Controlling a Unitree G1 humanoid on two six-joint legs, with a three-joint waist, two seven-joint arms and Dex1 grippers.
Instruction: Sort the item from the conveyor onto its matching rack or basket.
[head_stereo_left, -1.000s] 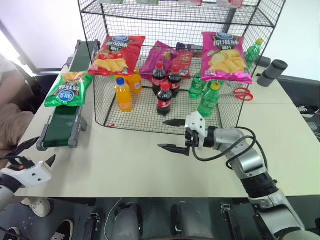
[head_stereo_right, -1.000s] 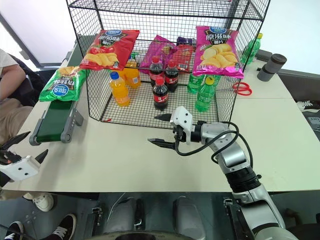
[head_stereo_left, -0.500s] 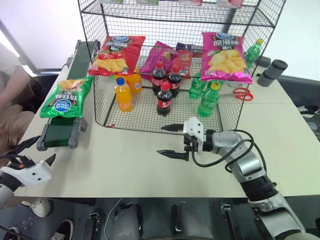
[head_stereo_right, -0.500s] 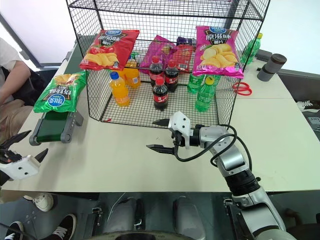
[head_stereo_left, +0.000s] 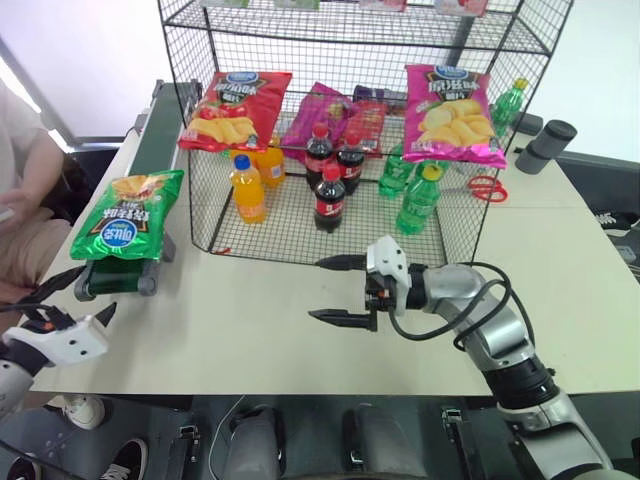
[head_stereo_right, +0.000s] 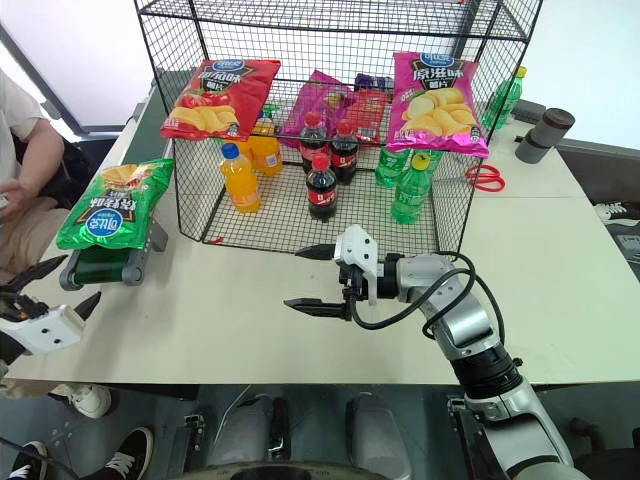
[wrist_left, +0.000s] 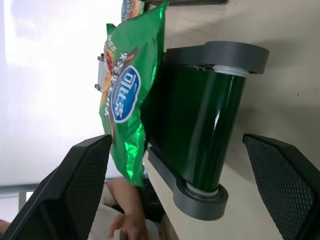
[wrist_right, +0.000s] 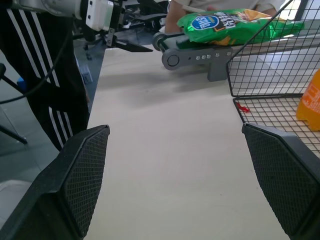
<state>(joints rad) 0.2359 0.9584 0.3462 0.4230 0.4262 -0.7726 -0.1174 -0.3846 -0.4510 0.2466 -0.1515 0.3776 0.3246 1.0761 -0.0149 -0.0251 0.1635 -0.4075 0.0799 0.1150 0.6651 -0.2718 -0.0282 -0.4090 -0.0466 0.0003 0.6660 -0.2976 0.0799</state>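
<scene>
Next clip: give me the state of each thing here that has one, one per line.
green chip bag: lying at the conveyor's near end, ungripped.
conveyor: carrying the bag.
left gripper: open, empty.
right gripper: open, empty.
wire rack: stocked with chips and bottles.

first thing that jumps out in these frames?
The tall black wire rack at the table's back, hung with a red chip bag and a pink chip bag above soda bottles. Then the green chip bag at the conveyor's near end, and the open right gripper mid-table.
</scene>
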